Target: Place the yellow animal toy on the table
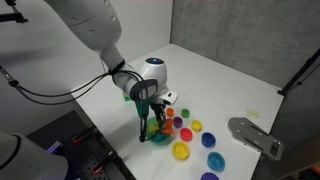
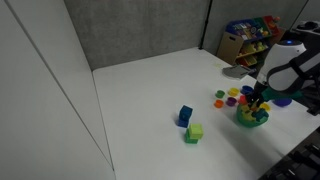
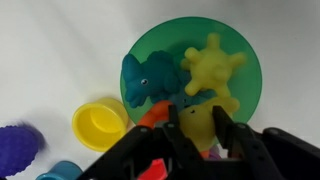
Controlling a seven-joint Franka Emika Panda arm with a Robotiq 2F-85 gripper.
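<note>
- Gripper (image 3: 200,124) — just above the bowl (image 3: 150,40), fingers (image 3: 176,125) either side of a yellow lump. The gap is narrow, but whether they press on it cannot be told.
- Yellow toy (image 3: 212,85) — knobbly, lying in the bowl beside a teal toy (image 3: 150,80), a second yellow toy between the fingers. Not on the table (image 2: 140,90).
- Step, as judged: the pick-up from the bowl; placing not yet begun.
- Next move calls for a firm pinch on the yellow alone, a straight lift clear of the rim without dragging the teal toy, then a carry to a bare patch of white.
- Surface: white and smooth. A yellow cup (image 3: 100,122) sits just beside the bowl, with other cups (image 1: 213,158) near. A blue cube (image 2: 185,115) and a green cube (image 2: 194,132) lie close together.
- Room: grey wall (image 2: 150,30); a toy shelf (image 2: 250,40) behind.
</note>
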